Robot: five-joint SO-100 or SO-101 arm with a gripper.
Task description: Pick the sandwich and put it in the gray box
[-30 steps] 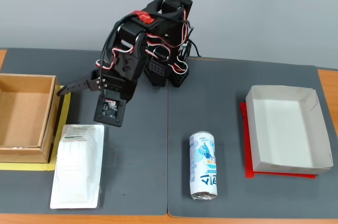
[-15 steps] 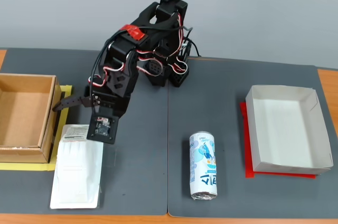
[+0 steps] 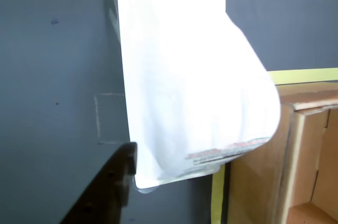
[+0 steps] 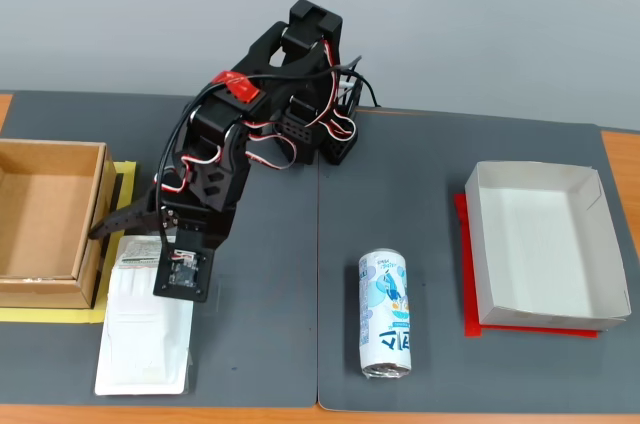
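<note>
The sandwich (image 4: 145, 336) is a flat white packet lying at the front left of the dark mat, its printed label end toward the arm. My gripper (image 4: 133, 256) hangs open just over that label end, one jaw stretched out left toward the brown box. In the wrist view the sandwich (image 3: 185, 86) fills the middle, and one dark finger (image 3: 108, 192) shows at the bottom left beside it; the other finger is out of frame. Nothing is held. The gray box (image 4: 478, 254) stands empty at the far right on a red sheet (image 4: 466, 289).
A deeper brown cardboard box (image 4: 40, 209) sits on yellow tape right beside the sandwich's left, and its wall (image 3: 264, 182) is close in the wrist view. A blue-and-white drink can (image 4: 385, 312) lies between the sandwich and the gray box.
The arm has reached forward and down. The open gripper moved from above the mat behind the sandwich to just over its label end.
</note>
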